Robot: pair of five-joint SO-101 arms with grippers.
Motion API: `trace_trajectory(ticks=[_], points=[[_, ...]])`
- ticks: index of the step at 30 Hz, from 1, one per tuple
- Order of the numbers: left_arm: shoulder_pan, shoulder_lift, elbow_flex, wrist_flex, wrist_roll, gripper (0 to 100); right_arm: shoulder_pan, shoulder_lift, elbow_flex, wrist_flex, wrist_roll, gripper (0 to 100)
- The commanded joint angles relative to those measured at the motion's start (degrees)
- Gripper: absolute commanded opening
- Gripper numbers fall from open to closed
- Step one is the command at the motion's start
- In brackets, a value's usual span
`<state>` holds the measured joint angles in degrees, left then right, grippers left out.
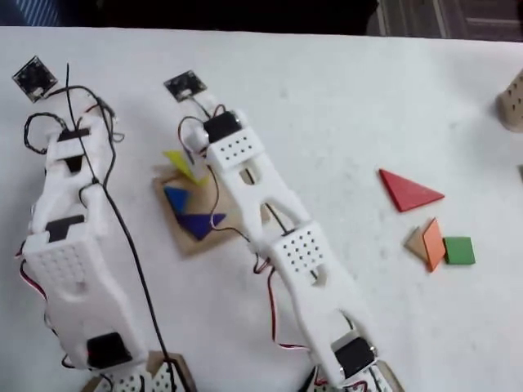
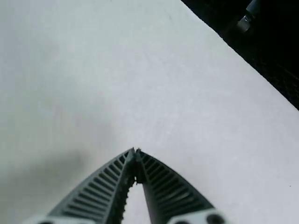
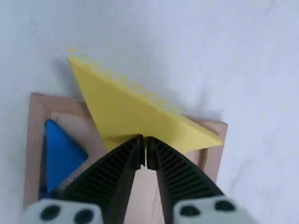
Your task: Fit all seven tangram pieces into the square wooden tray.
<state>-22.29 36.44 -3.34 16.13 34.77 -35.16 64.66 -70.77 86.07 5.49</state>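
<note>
The square wooden tray (image 1: 193,243) lies mid-table with a light blue triangle (image 1: 175,197) and a dark blue piece (image 1: 201,223) inside. My right gripper (image 3: 144,152) is shut on the edge of a large yellow triangle (image 3: 133,109), which hangs tilted over the tray's far rim (image 3: 35,122) beside the blue triangle (image 3: 63,154). From above, the yellow triangle (image 1: 183,164) pokes out beside the right arm's wrist. My left gripper (image 2: 136,162) is shut on nothing above bare white table at the far left. A red triangle (image 1: 408,191), an orange piece (image 1: 433,243), a tan triangle (image 1: 417,240) and a green square (image 1: 458,250) lie at the right.
Two black square camera boards sit on the arms' wrists. A black cable (image 1: 122,229) runs along the left arm. A perforated tan object (image 1: 512,101) stands at the right edge. Open table lies between the tray and the loose pieces.
</note>
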Motion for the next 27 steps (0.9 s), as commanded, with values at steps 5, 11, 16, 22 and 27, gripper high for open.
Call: trace_trajectory(ticks=[5,11,16,22,27], points=[[0.6,-1.0,-3.3,0.4,0.6,2,-0.9,-1.7,-4.8,7.4,2.8,1.8],[0.6,-1.0,-3.3,0.4,0.6,2,-0.1,-1.2,-21.5,12.4,4.1,1.8],[0.8,-1.0,-3.4,0.4,0.6,2,-1.5,1.9,-24.6,9.5,4.0,1.8],[0.9,-1.0,-3.4,0.4,0.6,2,-2.4,7.9,-24.6,-6.9,4.1,1.8],[1.3,-1.0,-3.4,0.4,0.5,2,-2.2,10.7,-24.9,-9.8,4.1,1.8]])
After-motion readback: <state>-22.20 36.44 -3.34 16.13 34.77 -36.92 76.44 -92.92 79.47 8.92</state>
